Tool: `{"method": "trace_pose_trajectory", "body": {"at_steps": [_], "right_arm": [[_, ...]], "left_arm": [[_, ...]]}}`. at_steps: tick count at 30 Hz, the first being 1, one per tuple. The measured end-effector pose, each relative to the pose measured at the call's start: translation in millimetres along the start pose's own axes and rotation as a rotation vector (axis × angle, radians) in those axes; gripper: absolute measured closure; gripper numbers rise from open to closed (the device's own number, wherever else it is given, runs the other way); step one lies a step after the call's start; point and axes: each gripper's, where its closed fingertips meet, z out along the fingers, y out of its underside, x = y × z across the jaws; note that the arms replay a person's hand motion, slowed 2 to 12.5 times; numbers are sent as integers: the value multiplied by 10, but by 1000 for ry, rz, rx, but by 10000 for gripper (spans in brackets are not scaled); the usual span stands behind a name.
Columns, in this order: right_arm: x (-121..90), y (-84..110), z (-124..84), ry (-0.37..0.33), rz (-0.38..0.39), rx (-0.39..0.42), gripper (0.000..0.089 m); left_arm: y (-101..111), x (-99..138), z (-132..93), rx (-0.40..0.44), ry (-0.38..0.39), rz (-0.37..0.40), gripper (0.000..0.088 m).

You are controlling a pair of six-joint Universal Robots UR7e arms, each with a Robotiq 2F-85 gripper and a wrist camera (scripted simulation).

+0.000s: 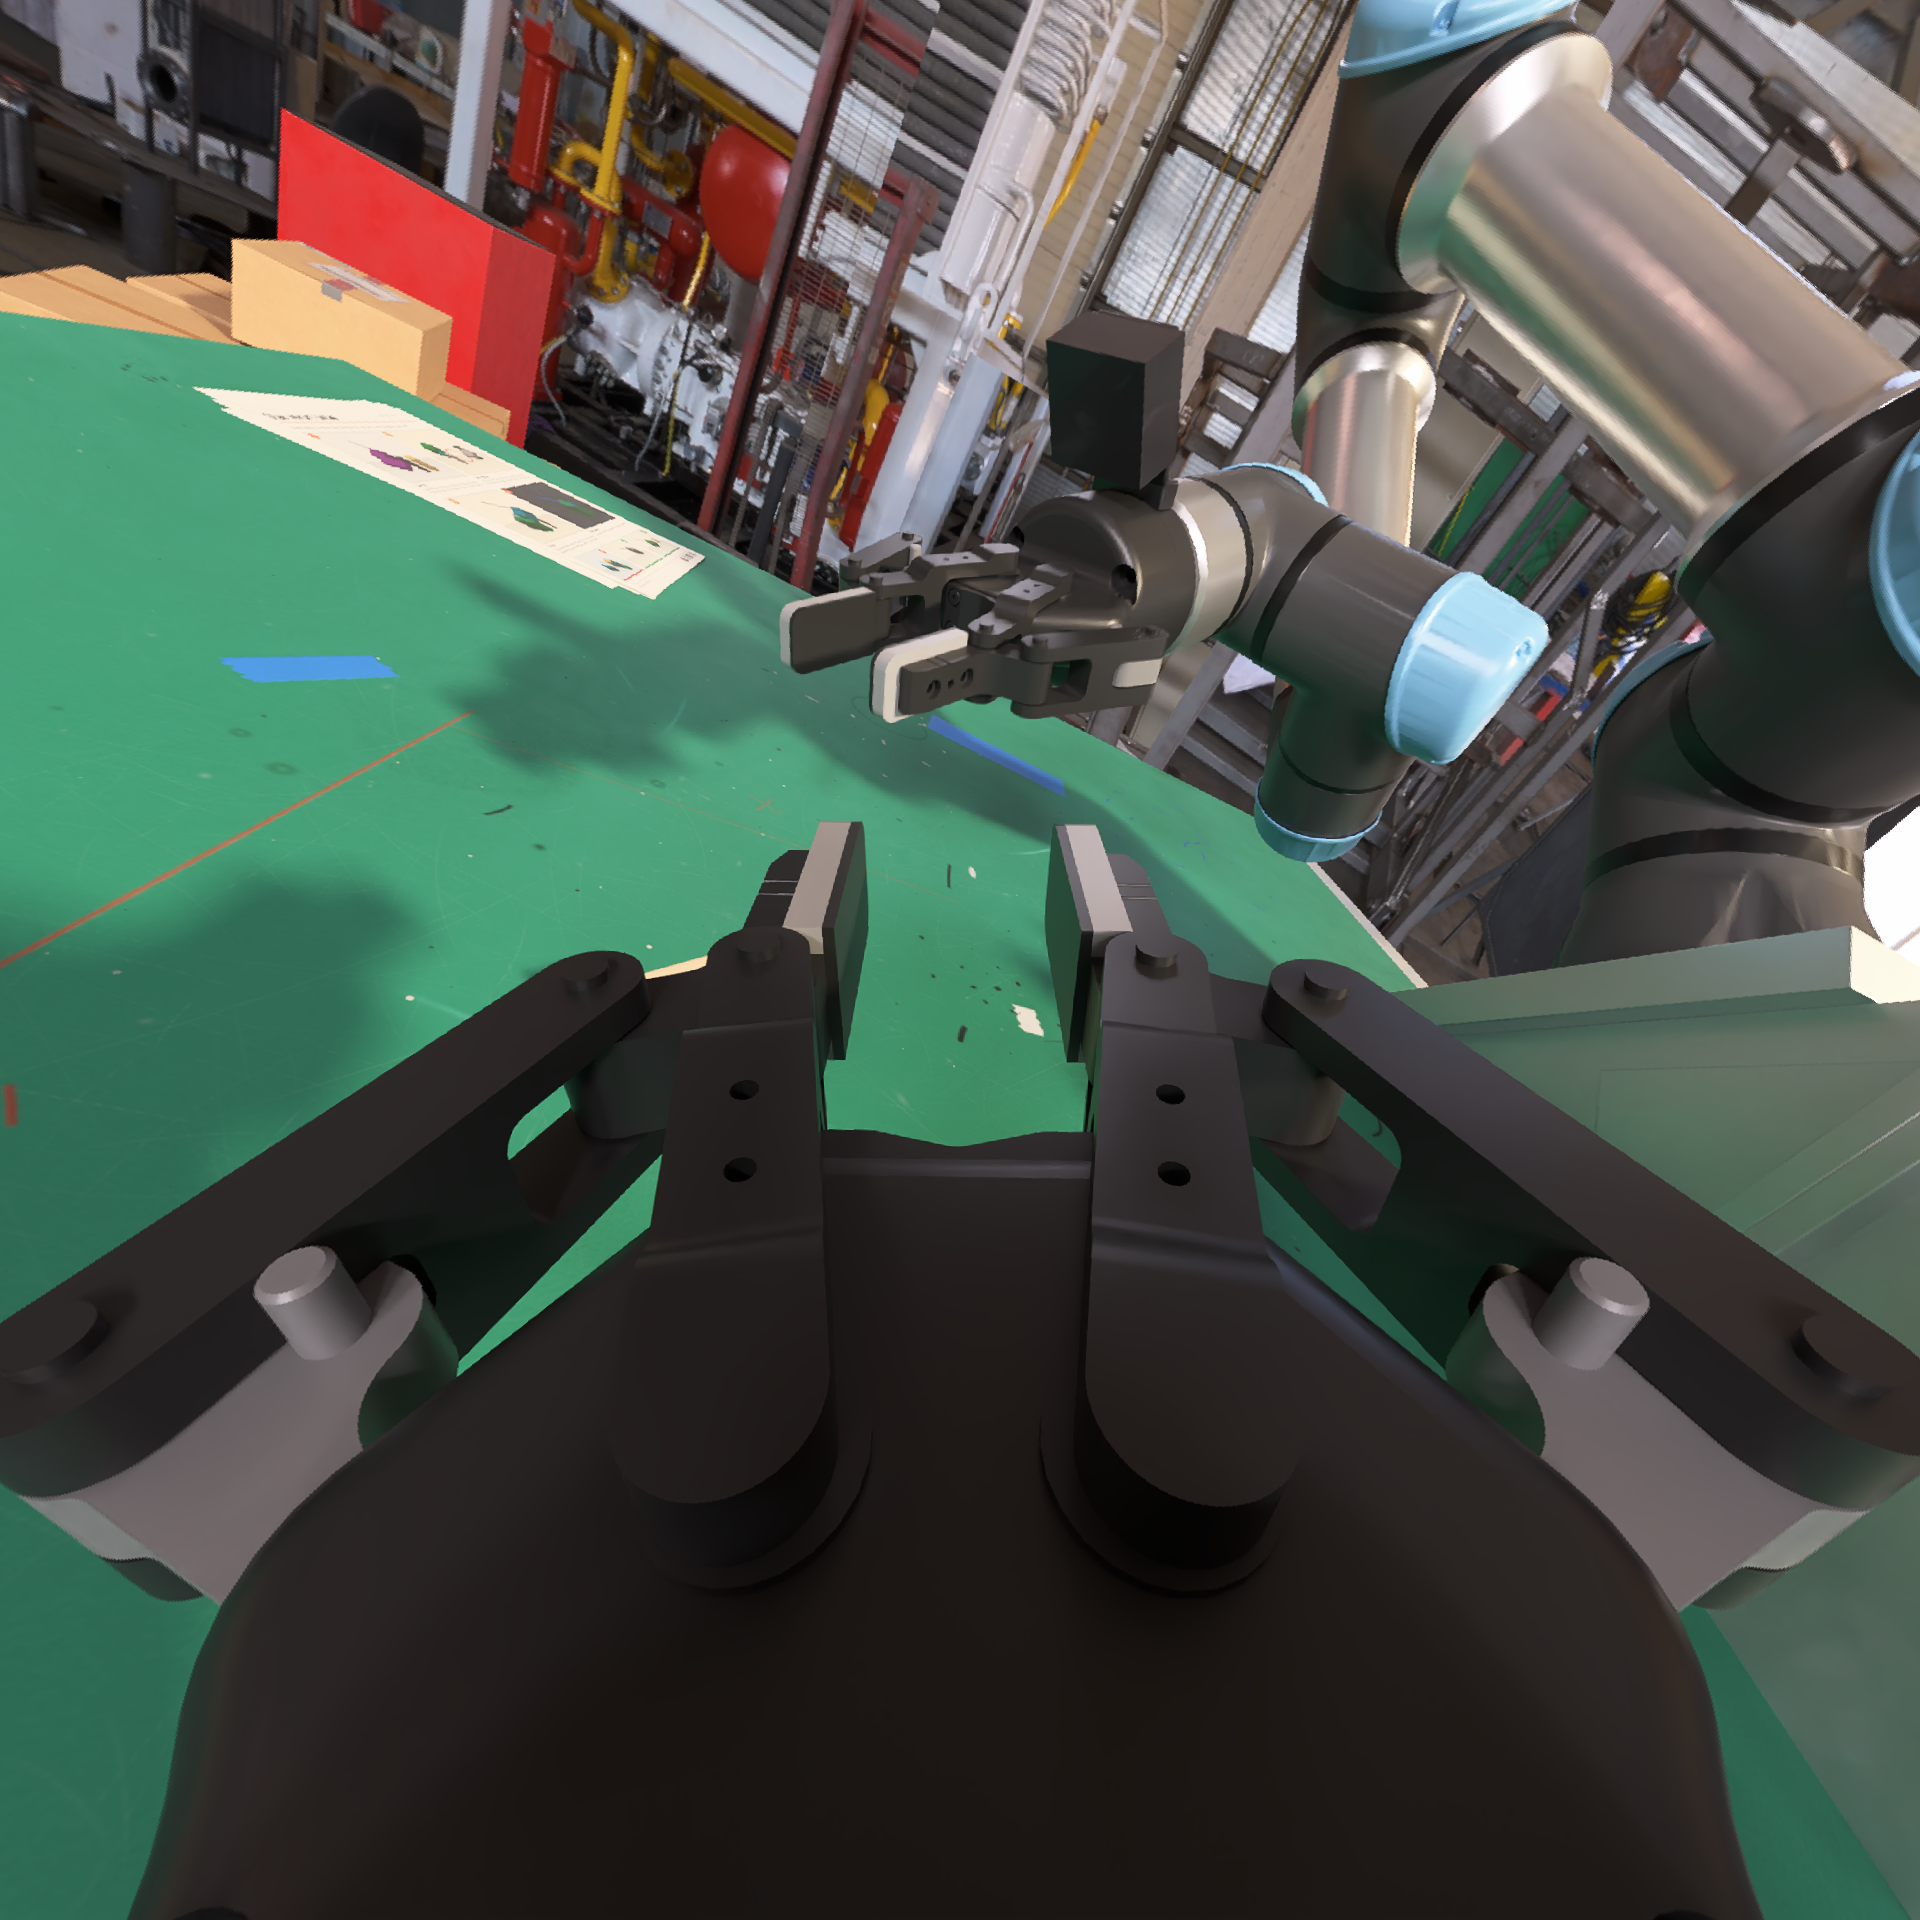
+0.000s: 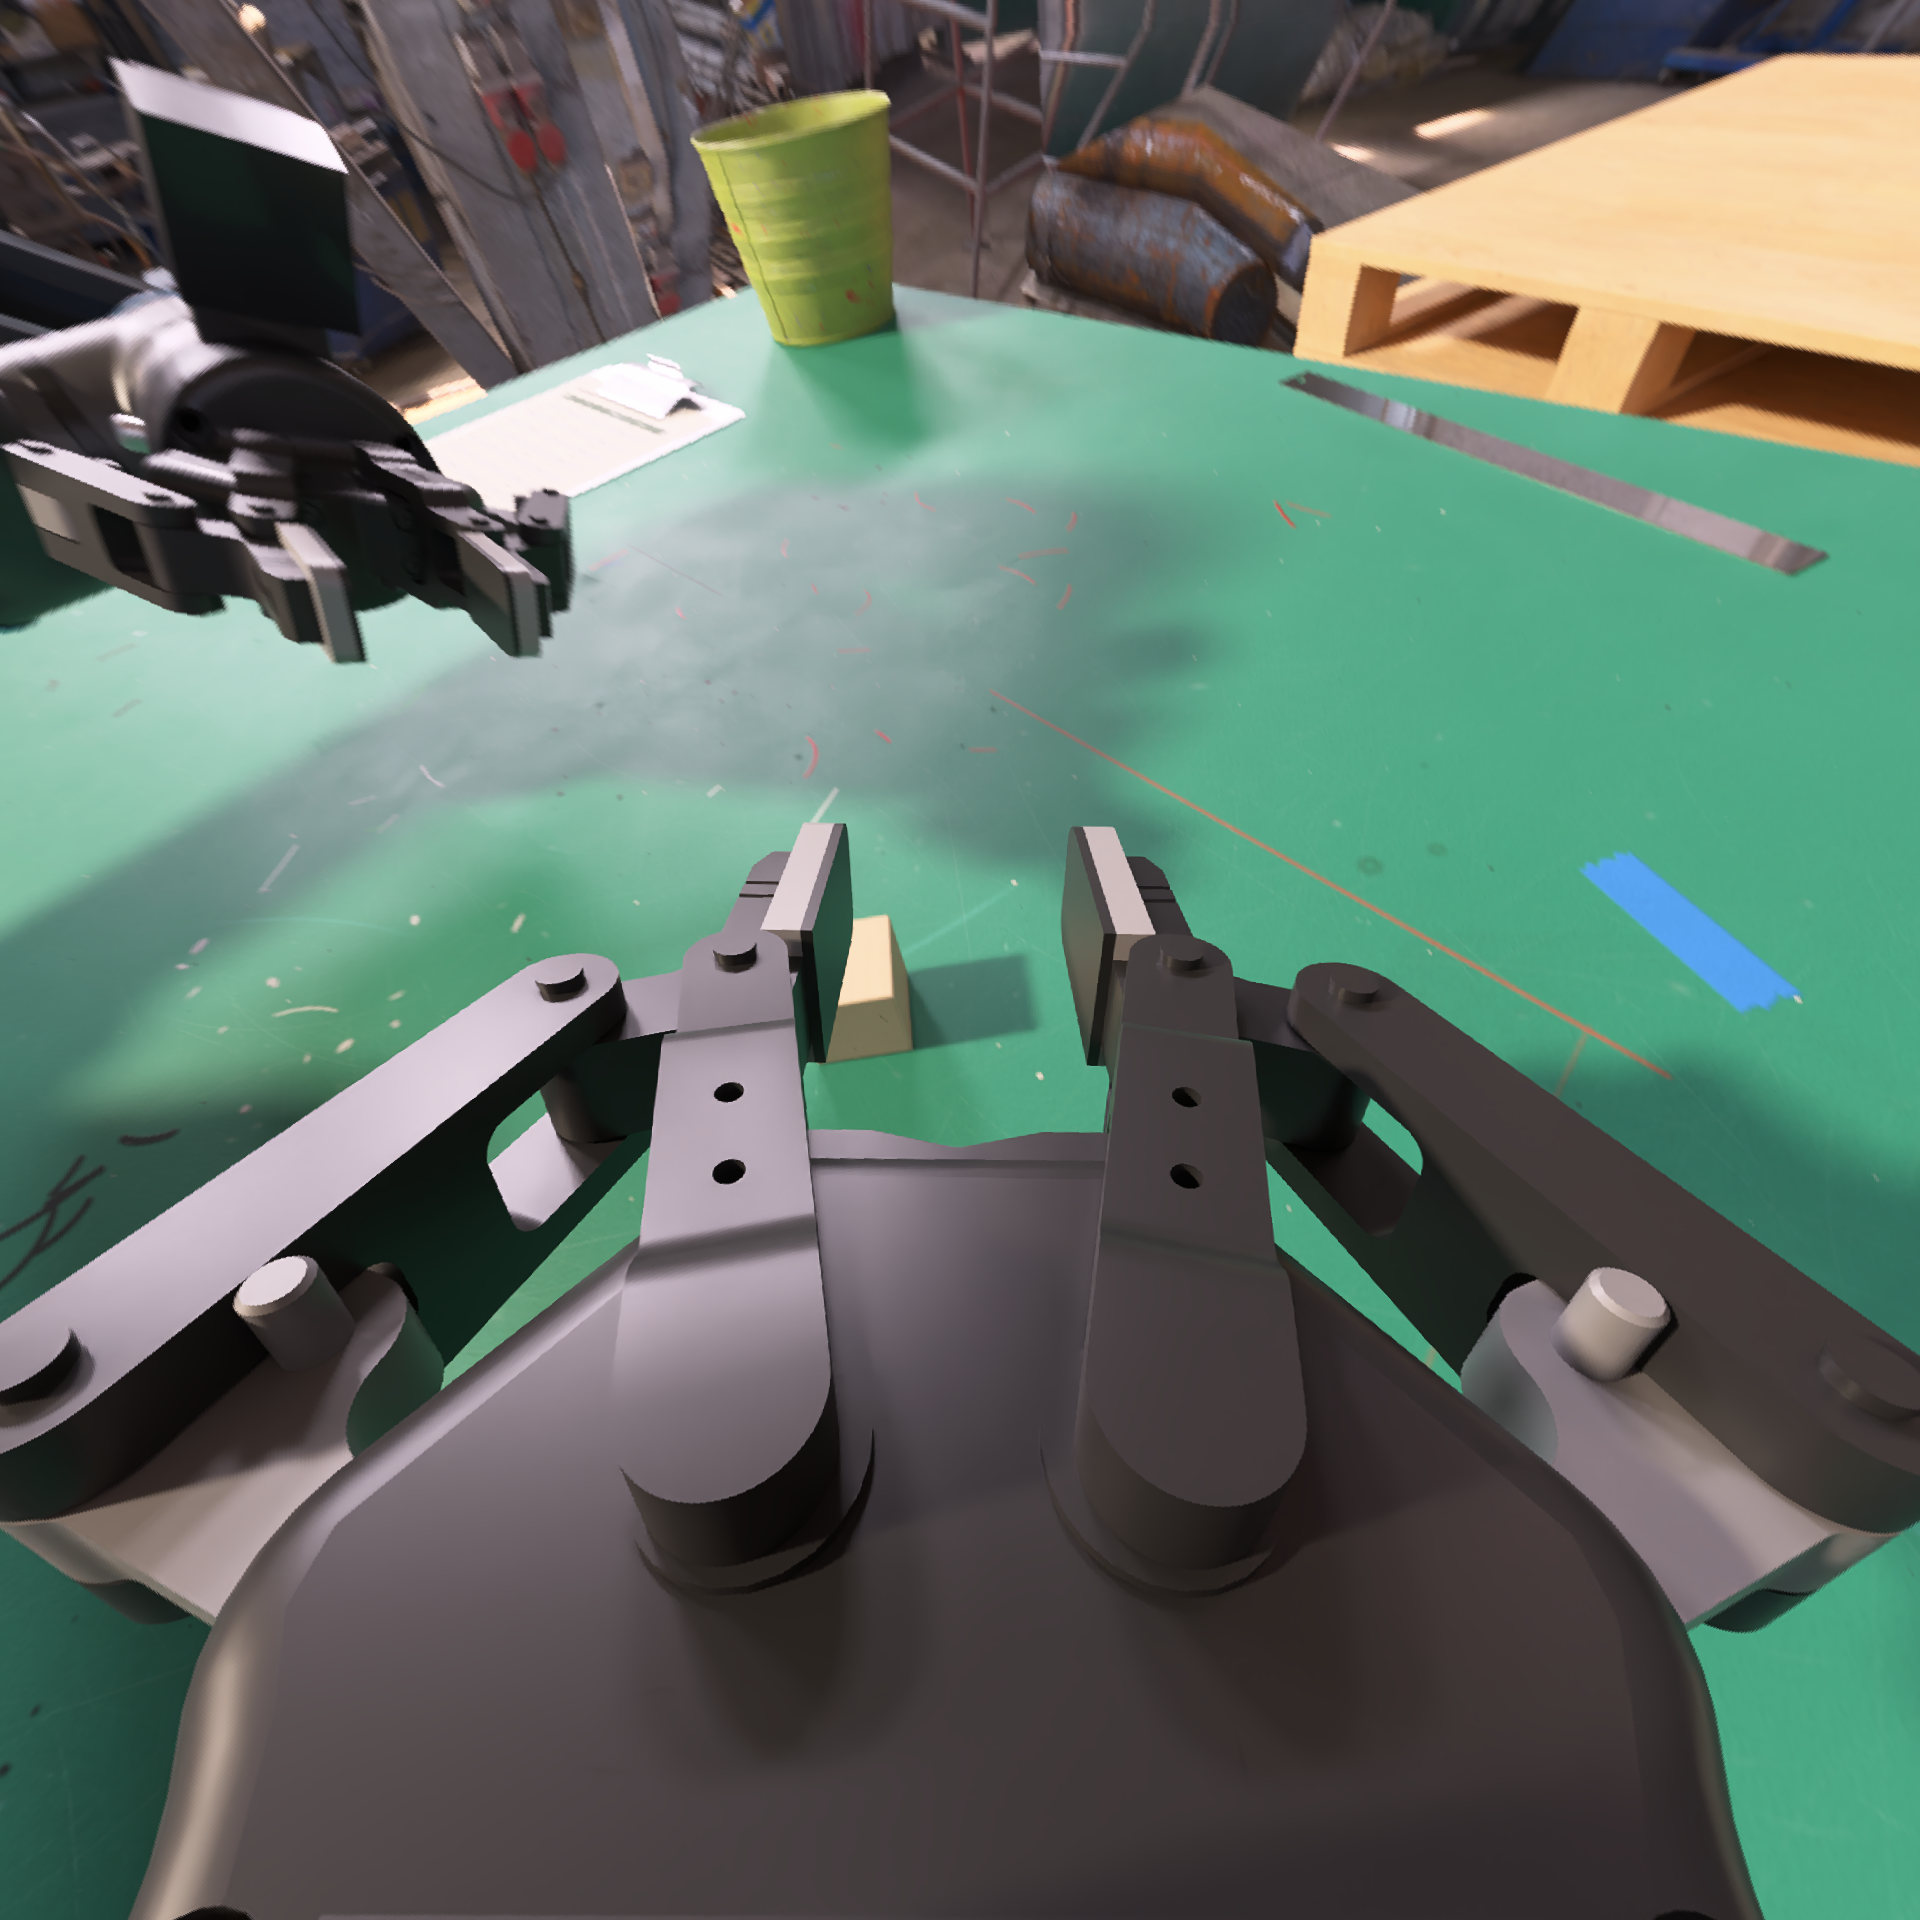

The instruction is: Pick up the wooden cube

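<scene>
The wooden cube (image 2: 876, 992) is small and pale tan. It rests on the green table (image 2: 1247, 644) in the right wrist view, just below and behind my right gripper's left finger, which hides part of it. My right gripper (image 2: 956, 883) is open and empty above it. In the left wrist view only a thin pale sliver of the cube (image 1: 675, 969) shows behind the left finger linkage. My left gripper (image 1: 956, 883) is open and empty above the table. Each gripper also shows in the other's view: the right one (image 1: 842, 655), the left one (image 2: 436, 613).
A lime green cup (image 2: 805, 218), a paper sheet (image 2: 582, 426), a metal ruler (image 2: 1558, 473) and a wooden pallet (image 2: 1621, 239) lie at the far side. Blue tape (image 2: 1688, 930) marks the table. Cardboard boxes (image 1: 332, 312), a red panel (image 1: 405, 249) and printed sheets (image 1: 468, 483) sit beyond the left gripper.
</scene>
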Motion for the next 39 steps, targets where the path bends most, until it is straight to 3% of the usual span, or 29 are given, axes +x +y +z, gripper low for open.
{"method": "trace_pose_trajectory", "body": {"at_steps": [7, 11, 14, 21, 31, 34, 39], "right_arm": [[312, 261, -15, 166, 26, -123, 506], [548, 389, -51, 301, 86, -173, 506], [641, 439, -62, 361, 133, -182, 503], [612, 546, 30, 355, 235, -196, 432], [611, 871, 151, 339, 290, -315, 380], [617, 887, 193, 337, 269, -321, 413], [547, 856, 278, 297, 190, -324, 570]], "left_arm": [[-8, -21, -20, 5, -6, -7, 566], [-19, -34, -30, 14, -13, -12, 566], [-50, -46, -46, 28, -20, -12, 566], [-80, -46, -62, 41, -19, -13, 566], [-36, -69, -41, 21, -32, -13, 565], [-21, -75, -31, 16, -33, -21, 565], [-6, -90, -27, 11, -36, -34, 565]]}}
